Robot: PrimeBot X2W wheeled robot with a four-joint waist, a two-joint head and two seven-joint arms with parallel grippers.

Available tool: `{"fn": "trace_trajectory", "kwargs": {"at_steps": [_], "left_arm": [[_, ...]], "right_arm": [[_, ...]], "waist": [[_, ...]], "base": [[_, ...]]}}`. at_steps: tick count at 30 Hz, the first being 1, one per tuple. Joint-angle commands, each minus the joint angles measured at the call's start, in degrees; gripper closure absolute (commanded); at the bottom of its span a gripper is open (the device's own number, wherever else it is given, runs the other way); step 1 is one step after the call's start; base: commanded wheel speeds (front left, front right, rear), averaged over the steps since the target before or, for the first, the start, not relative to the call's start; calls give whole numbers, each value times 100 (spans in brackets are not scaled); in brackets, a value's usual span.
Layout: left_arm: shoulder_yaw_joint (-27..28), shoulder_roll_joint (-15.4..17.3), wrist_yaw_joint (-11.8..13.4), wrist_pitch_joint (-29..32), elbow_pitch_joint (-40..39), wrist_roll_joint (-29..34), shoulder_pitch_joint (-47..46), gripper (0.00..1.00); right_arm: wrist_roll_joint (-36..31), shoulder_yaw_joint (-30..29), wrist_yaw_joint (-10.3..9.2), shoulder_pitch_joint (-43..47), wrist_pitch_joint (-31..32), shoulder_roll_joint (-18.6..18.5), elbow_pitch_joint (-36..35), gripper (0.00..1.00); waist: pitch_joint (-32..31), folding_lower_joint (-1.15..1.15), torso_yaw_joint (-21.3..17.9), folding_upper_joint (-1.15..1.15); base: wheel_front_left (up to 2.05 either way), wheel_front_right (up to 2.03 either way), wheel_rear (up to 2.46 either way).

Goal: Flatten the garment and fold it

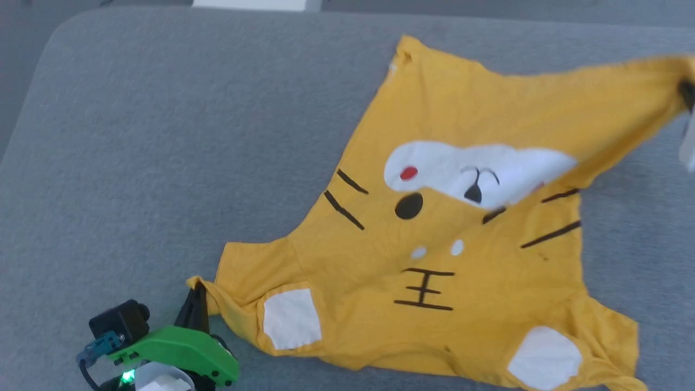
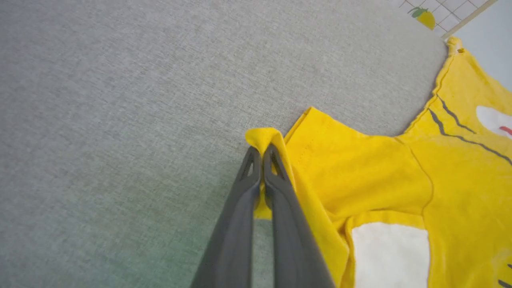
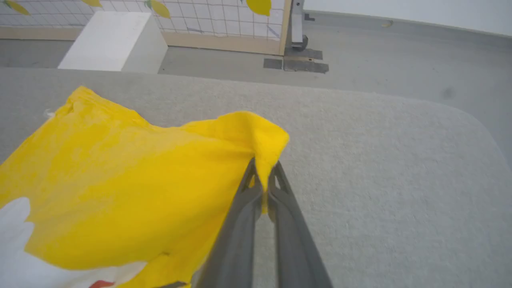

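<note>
Head view: the garment (image 1: 434, 244), a yellow T-shirt, lies print-up on the grey desk (image 1: 163, 136), with whisker stripes either side of its white face patch (image 1: 434, 165). It looks light and limp and likely to sag and crease, so corners and hems are the best places to grip.

Left wrist view: the left pincer (image 2: 262, 150) is clamped on a sleeve edge, well away from the patch.

Right wrist view: the right pincer (image 3: 262, 170) pinches a raised hem corner beyond the patch, opposite the sleeve.

The blurred right claw (image 1: 687, 93) is cut by the head view's edge.
</note>
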Motion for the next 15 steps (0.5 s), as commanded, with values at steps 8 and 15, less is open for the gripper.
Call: {"fn": "trace_trajectory", "kwargs": {"at_steps": [8, 15], "left_arm": [[56, 90, 142, 132, -50, -57, 218, 100], [15, 102, 158, 166, 62, -55, 186, 100]], "right_arm": [[527, -508, -9, 3037, 663, 481, -1548, 100], [699, 17, -9, 4608, 982, 1202, -1502, 100]], "waist": [[-1128, 0, -1252, 0], [-1113, 0, -1186, 0]], "base": [[0, 0, 0], [0, 0, 0]]}}
